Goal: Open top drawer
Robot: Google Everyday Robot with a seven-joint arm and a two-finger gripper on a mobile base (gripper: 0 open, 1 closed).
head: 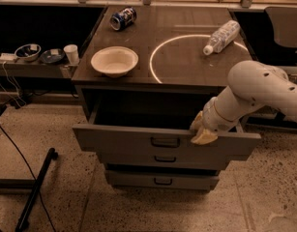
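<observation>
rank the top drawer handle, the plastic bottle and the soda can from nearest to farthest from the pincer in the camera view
1. the top drawer handle, just left of the pincer, low in front
2. the bottle, lying on its side at the back right
3. the can, on its side at the back left

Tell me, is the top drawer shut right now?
No, the top drawer stands pulled out with its dark inside showing, and the gripper sits at its front rim, right of the handle.
</observation>
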